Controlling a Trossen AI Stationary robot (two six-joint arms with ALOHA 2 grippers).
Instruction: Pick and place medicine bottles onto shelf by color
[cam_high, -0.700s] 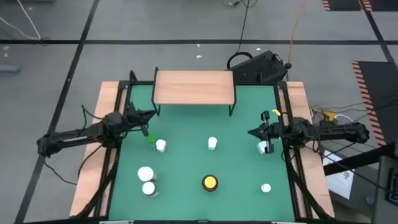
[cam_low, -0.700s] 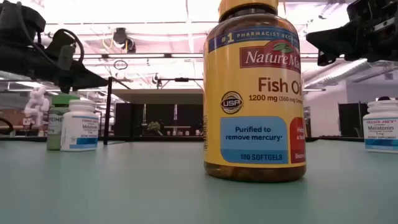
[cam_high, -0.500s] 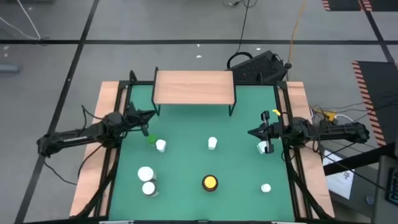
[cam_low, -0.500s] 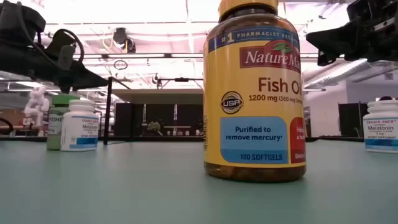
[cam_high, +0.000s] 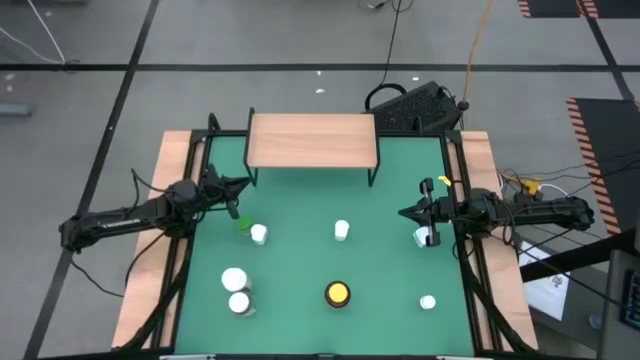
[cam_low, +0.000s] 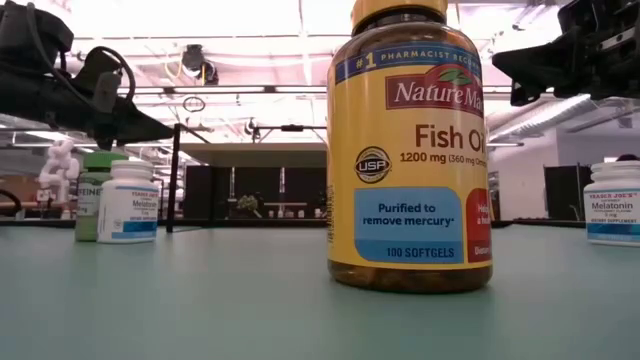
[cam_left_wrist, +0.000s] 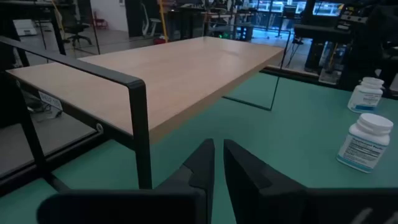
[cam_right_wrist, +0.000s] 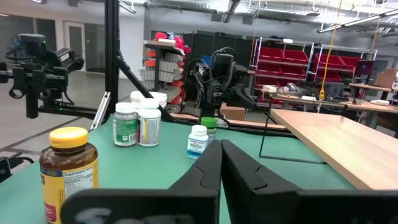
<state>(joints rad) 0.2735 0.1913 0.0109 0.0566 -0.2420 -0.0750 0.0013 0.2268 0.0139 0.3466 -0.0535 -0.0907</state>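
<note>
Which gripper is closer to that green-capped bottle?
The left. The left gripper hovers just beside the green-capped bottle, toward the shelf. The right gripper is far across the table.

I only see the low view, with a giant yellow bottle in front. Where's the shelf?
Observer: The shelf stands at the table's far edge, with no bottle on it.
Operator: Are the claws holding anything?
Observer: No. The left claw is shut on nothing and faces the shelf.
Operator: And the other?
Observer: The right claw is shut on nothing too. A white bottle stands near it.
</note>
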